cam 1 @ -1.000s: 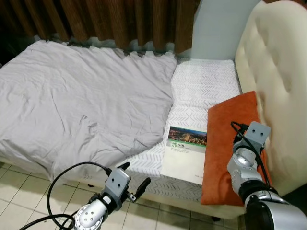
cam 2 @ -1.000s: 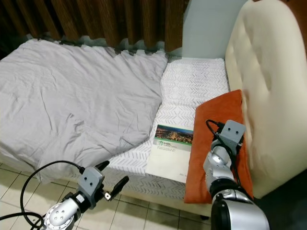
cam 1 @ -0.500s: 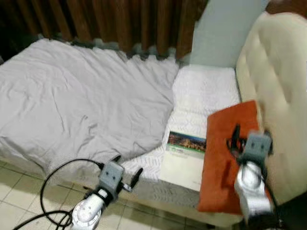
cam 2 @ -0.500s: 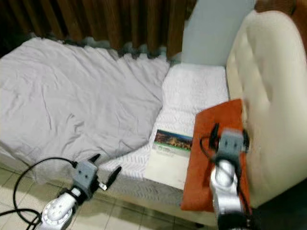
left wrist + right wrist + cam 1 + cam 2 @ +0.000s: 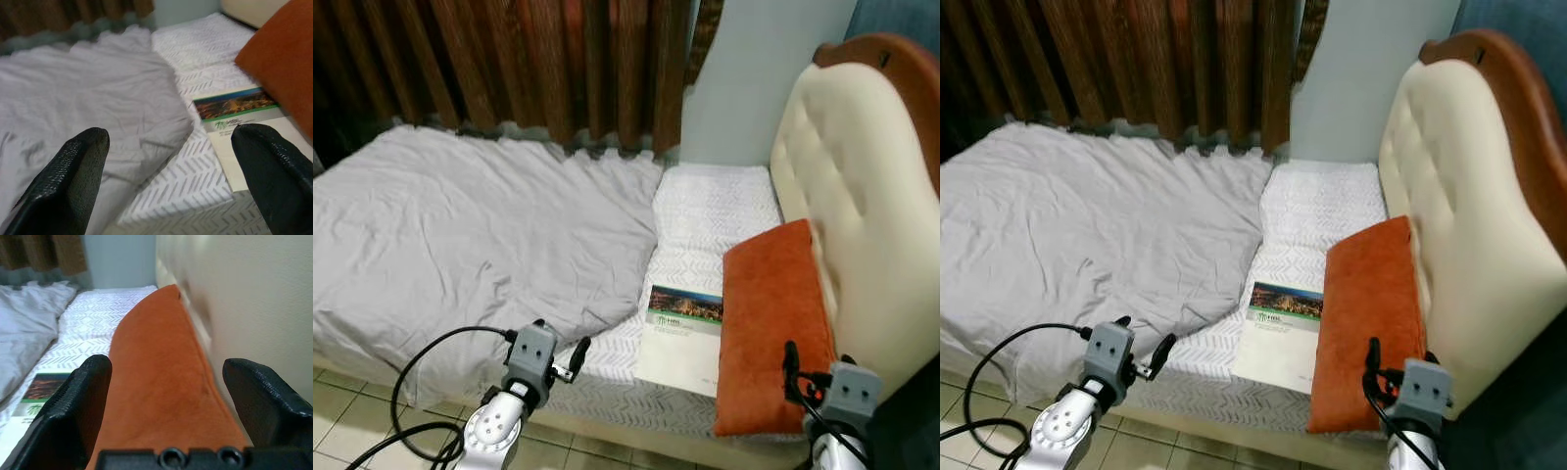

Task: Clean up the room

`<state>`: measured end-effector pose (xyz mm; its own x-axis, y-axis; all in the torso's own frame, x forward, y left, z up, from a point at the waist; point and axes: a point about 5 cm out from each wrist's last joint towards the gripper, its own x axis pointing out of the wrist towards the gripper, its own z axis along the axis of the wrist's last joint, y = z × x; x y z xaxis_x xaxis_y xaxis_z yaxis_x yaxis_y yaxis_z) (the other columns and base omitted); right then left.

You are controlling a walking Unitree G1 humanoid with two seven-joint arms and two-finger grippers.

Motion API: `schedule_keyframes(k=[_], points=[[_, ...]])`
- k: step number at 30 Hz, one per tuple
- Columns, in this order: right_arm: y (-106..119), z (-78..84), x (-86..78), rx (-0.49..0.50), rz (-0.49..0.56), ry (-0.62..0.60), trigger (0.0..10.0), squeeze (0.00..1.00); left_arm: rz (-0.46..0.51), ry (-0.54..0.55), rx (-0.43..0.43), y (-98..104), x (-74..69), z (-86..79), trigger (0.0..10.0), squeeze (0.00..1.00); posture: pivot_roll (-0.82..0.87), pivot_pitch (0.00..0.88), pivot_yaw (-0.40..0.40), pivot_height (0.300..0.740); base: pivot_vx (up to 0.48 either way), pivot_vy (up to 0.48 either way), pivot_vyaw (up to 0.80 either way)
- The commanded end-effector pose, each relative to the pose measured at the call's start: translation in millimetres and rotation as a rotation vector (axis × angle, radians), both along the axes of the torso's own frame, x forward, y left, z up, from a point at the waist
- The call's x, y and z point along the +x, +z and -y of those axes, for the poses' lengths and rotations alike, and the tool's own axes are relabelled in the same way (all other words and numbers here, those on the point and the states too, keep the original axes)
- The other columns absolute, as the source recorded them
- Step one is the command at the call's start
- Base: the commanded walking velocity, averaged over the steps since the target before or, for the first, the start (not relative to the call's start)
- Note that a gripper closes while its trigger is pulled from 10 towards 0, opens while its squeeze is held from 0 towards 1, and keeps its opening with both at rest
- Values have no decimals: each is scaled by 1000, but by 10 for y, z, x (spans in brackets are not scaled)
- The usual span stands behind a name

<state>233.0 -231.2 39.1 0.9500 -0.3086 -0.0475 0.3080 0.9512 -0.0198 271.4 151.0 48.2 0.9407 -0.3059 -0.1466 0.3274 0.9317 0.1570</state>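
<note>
At bed edge, right gripper (image 5: 166,396) now withdrawn off orange pillow (image 5: 771,318).

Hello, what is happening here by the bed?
The robot stands at the side of the bed and holds nothing. Both tools are open: the left tool faces the booklet and the rumpled grey blanket, the right tool faces the orange pillow beside the cream headboard. The booklet lies flat on the sheet next to the pillow.

My head eyes look down on the bed (image 5: 489,225) from its long side. Wrist cams sit low, near the edge; both catch the booklet (image 5: 234,110) and pillow (image 5: 161,382).
</note>
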Motion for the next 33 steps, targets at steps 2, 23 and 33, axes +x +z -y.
schedule_keyframes(k=[2,23,33], points=[[43,-32,91,4,2,30,10000,0,22,-3,-6,60,107,54,10000,0,-74,0,22,740,0,0,0],[0,-140,85,6,-38,124,10000,0,12,-23,-40,24,116,77,10000,0,-87,0,26,740,0,0,0],[-14,-137,166,14,-52,138,10000,0,12,-8,-51,53,195,85,10000,0,-74,0,18,740,0,476,0]])
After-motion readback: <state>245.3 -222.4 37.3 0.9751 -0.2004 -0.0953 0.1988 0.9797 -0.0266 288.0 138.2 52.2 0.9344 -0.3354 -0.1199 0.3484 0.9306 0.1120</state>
